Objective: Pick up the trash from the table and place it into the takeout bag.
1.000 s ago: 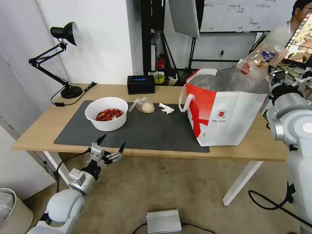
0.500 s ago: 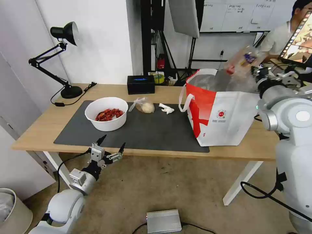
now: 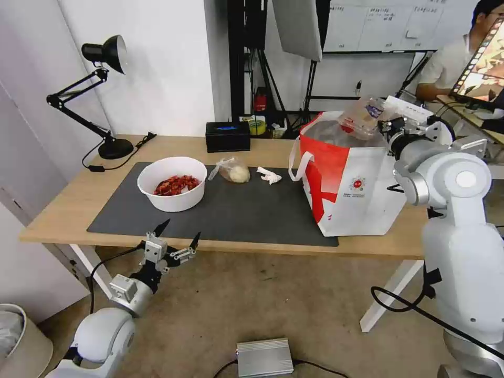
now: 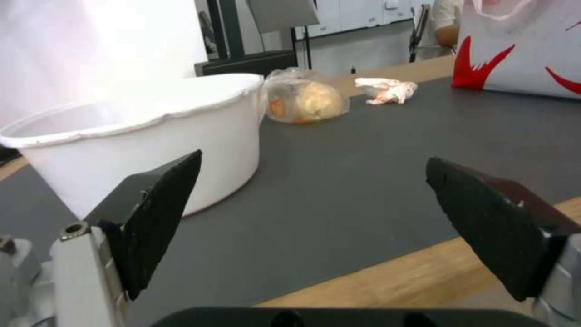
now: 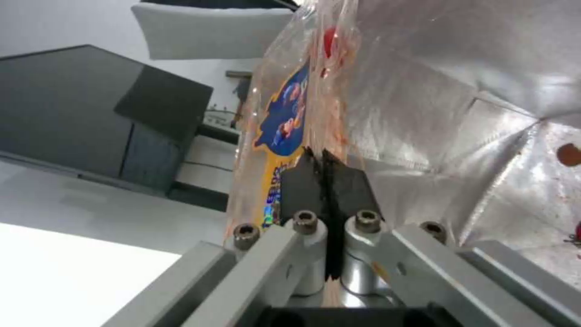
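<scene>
Over the open top of the takeout bag (image 3: 357, 184), my right gripper (image 3: 386, 123) is shut on the clear plastic tray (image 3: 362, 116). Up close, its closed fingertips (image 5: 321, 156) pinch the tray's edge (image 5: 284, 113) above the silver foil lining (image 5: 454, 91). On the dark mat (image 3: 236, 210) of the table (image 3: 68, 210) stand the white bowl of red shells (image 3: 172, 184), the clear bag with a beige lump (image 3: 236, 171) and the crumpled tissue (image 3: 269, 175). My left gripper (image 3: 181, 231) hangs open at the table's front edge, facing the bowl (image 4: 151, 136), with nothing between its fingers.
A black desk lamp (image 3: 115, 148) stands at the table's far left and a black tissue box (image 3: 227, 136) at its back edge. On the floor lie a silver box (image 3: 264, 357) and cables; a bin (image 3: 21, 341) stands at the lower left.
My right arm has swung left and down, carrying the tray from beyond the bag's right side to over its opening. The left arm has hardly moved.
</scene>
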Motion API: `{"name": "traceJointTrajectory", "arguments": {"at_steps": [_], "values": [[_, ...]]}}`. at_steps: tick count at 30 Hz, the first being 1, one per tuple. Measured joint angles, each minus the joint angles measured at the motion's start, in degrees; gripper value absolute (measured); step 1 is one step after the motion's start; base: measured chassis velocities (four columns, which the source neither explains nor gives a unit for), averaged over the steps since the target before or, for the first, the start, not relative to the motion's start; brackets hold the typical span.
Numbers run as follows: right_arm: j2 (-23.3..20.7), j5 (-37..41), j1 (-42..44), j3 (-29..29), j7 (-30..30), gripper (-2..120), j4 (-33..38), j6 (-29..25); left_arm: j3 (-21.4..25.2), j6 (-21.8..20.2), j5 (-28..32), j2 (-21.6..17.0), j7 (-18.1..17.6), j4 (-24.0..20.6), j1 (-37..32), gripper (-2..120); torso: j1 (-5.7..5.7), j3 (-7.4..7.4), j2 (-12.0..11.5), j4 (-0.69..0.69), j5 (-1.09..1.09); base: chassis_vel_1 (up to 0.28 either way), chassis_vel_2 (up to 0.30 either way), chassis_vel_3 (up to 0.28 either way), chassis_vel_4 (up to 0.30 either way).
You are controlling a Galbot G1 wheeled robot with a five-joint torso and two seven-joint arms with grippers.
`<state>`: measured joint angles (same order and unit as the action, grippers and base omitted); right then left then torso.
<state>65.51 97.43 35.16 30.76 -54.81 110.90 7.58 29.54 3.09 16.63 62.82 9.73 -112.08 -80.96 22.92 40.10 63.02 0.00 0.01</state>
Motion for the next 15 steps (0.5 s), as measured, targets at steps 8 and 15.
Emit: {"name": "traceJointTrajectory", "arguments": {"at_steps": [8, 15], "values": [[-0.44, 0.26, 0.48, 0.30, -0.12, 21, 0.92, 0.07, -0.19, -0.06, 0.04, -0.05, 0.03, 0.08, 0.25, 100, -0.01, 0.00, 0.00, 0.00, -0.01, 0.000, 0.000, 0.000, 0.000], [-1.16, 0.25, 1.94, 0.72, 1.90, 49, 2.38, 0.07, 0.10, -0.06, 0.16, -0.06, 0.04, 0.08, 0.28, 100, -0.01, 0.00, 0.00, 0.00, -0.01, 0.000, 0.000, 0.000, 0.000]]}}
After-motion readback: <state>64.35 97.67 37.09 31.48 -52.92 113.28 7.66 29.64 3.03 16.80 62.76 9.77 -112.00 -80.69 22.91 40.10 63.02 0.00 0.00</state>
